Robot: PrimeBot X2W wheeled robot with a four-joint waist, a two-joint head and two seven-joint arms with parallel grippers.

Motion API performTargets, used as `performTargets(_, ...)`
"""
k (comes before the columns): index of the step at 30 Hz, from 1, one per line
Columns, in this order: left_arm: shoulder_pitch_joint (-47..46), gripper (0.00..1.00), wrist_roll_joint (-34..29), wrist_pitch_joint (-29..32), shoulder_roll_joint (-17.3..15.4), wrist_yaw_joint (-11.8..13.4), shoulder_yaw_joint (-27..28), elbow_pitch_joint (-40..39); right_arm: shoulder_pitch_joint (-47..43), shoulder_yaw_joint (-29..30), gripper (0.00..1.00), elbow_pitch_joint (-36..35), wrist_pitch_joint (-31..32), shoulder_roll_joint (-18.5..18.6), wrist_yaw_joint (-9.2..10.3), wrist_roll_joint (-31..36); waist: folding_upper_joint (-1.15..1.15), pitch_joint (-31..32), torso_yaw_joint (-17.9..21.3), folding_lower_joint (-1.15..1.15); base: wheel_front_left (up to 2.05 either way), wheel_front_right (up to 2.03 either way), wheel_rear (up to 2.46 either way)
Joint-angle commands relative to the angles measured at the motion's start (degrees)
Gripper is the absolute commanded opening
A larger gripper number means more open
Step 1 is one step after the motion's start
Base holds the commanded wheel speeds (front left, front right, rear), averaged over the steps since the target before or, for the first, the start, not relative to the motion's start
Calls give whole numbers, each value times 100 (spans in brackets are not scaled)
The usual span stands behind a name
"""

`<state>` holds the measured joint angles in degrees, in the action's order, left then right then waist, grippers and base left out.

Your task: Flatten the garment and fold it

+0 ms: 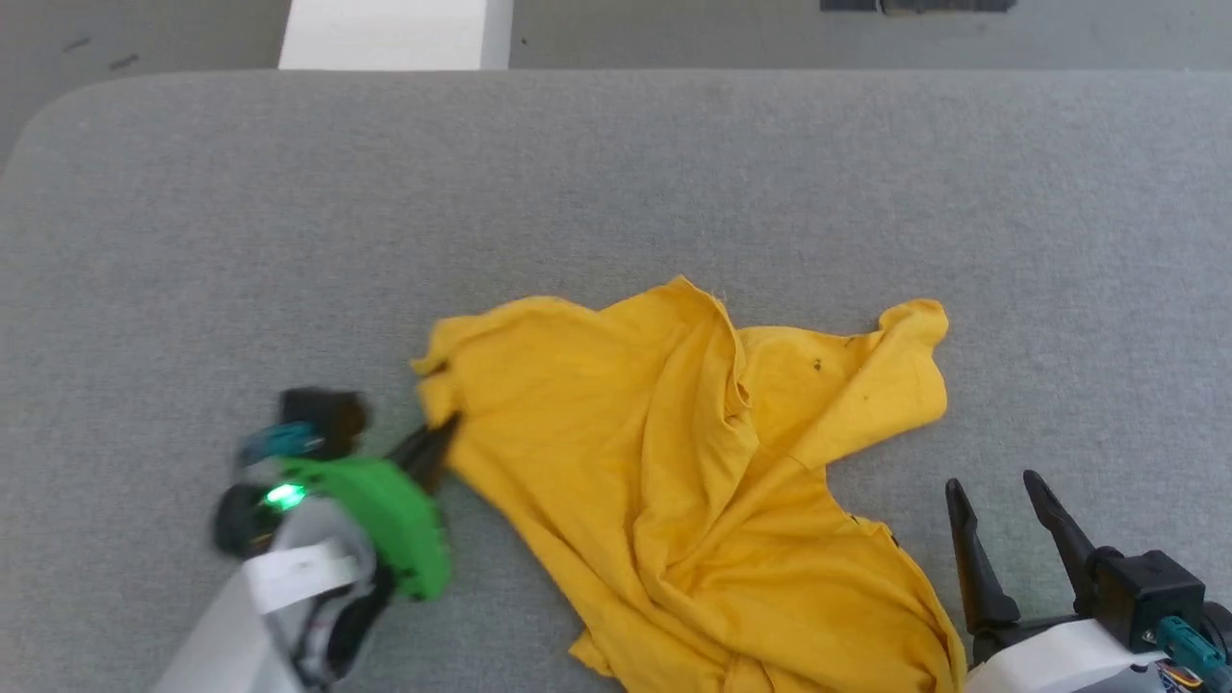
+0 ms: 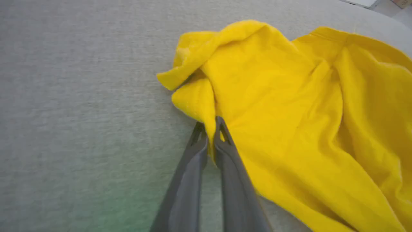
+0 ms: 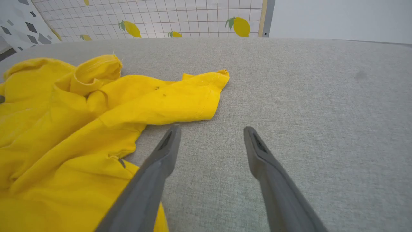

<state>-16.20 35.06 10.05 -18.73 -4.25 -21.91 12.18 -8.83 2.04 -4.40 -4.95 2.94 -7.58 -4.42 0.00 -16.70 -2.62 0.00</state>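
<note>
My left gripper (image 2: 210, 124) pinches the left border of the garment (image 1: 664, 481), yellow cloth caught between my pressed fingers. The garment lies crumpled on the grey table (image 1: 616, 173), toward the near edge, well clear of the far one. My right gripper (image 1: 993, 481) stands spread over bare table just beside the garment.

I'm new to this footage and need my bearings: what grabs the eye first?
A crumpled mustard-yellow garment lies bright against the grey table, on the side nearest the robot. The left gripper pinches a fold at the garment's left edge. The right gripper hovers open over the table by the garment's right side.
</note>
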Motion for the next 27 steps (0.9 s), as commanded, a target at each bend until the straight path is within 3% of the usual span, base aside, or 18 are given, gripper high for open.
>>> performTargets(1,251,0,117,-70,-179,107,186,-93,4,14,100,-14,23,-6,9,21,0,144,-121,0,0,0,0)
performTargets(7,1280,0,467,-200,-537,474,773,-613,-124,42,100,-62,137,-6,9,62,0,243,-312,0,0,0,0)
performTargets(15,1948,0,702,-353,-249,687,795,-877,-149,4,100,-97,297,-6,9,132,0,319,-547,0,0,0,0)
performTargets(16,1941,78,664,-466,-211,726,819,-878,-149,0,100,-97,312,-6,9,137,0,333,-559,0,0,0,0)
performTargets(17,1923,100,637,-607,-155,762,853,-886,-150,-2,100,-96,326,-6,9,141,0,355,-572,0,0,0,0)
performTargets(27,1781,100,266,-2216,45,798,1398,-1665,-197,2,100,-133,371,-6,9,121,0,512,-529,0,0,0,0)
